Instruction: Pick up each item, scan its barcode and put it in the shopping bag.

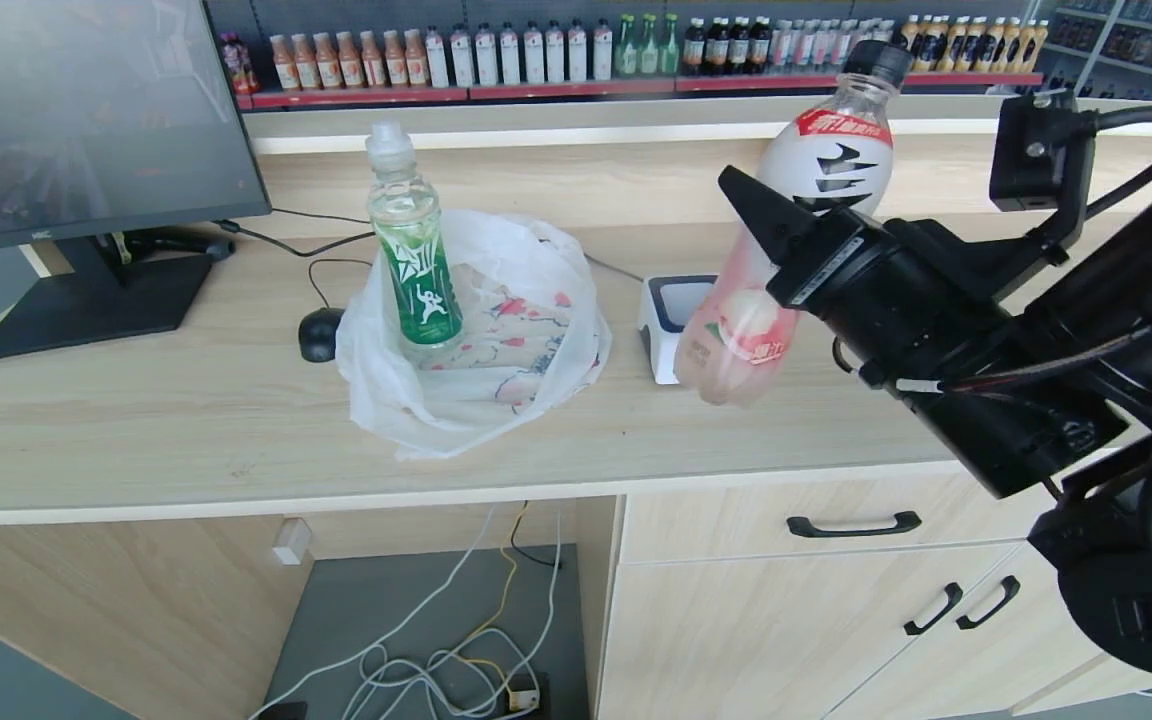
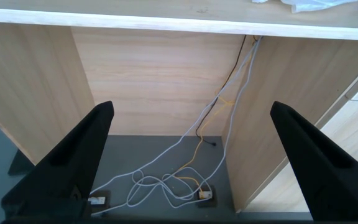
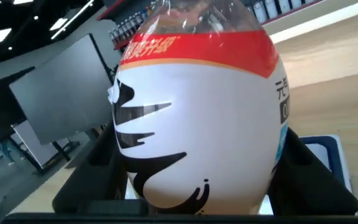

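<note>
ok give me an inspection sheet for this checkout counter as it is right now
surface: light wooden counter, no spills seen
job's things: green bottle upright in the open white shopping bag; peach drink bottle held tilted, its base beside the barcode scanner
clutter: black mouse beside the bag; monitor on the robot's left
pincers: right pincer shut on the peach drink bottle; left pincer open, below counter level, holding nothing
cables: thin black leads on the counter behind the mouse; loose tangle on the floor under the counter
surroundings: shelves of bottled drinks behind; drawers under the counter
</note>
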